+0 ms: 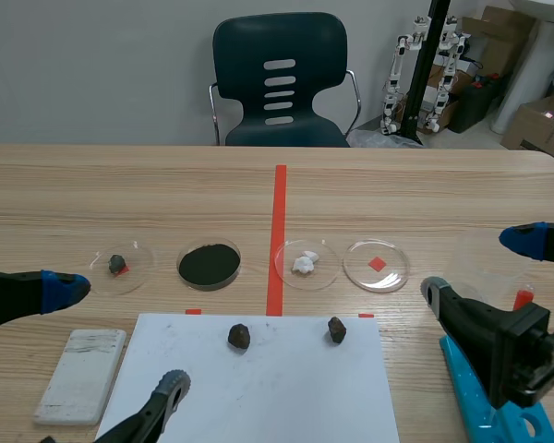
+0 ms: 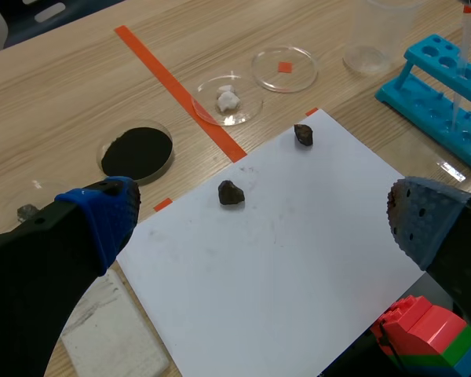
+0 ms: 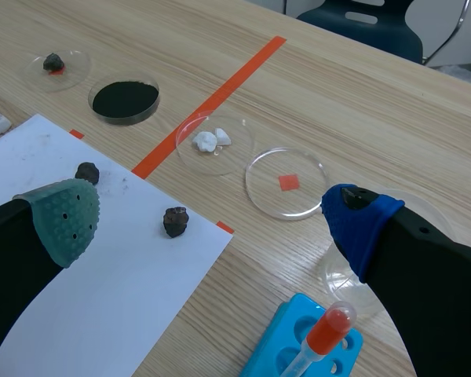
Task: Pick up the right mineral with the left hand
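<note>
Right mineral [image 1: 336, 329], near the paper's [image 1: 258, 397] far right corner, looks small, hard, lumpy; left gripper [image 2: 259, 228], wide open, should pinch its flanks

Three dark minerals [image 1: 337, 329], four petri dishes [image 1: 394, 269], one paper sheet [image 1: 277, 388], one rack [image 2: 432, 98]

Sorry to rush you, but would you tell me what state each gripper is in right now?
Left gripper: open, jaws wide apart, holding nothing.
Right gripper: open, jaws wide apart, holding nothing.
</note>
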Tool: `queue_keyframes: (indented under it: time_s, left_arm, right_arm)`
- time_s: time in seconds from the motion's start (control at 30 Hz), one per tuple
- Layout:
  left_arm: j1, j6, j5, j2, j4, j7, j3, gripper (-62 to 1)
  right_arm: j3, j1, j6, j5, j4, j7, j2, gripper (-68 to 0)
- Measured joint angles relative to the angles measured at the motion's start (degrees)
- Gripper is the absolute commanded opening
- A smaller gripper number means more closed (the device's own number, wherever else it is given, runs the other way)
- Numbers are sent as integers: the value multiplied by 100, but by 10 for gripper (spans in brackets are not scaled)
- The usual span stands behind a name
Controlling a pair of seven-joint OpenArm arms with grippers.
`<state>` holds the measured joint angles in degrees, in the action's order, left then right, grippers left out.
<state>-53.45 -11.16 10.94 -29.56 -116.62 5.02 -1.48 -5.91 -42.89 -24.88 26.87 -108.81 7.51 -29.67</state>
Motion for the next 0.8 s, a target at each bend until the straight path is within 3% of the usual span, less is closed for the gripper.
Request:
queue_keyframes:
  time_s: [0.2,0.8]
  left_arm:
    - [2,-225,-2,0,0,0,0,14]
    - [2,-372,-2,0,0,0,-37,14]
  right_arm:
    - [0,0,0,0,0,0,0,-84]
    - [0,0,0,0,0,0,0,-84]
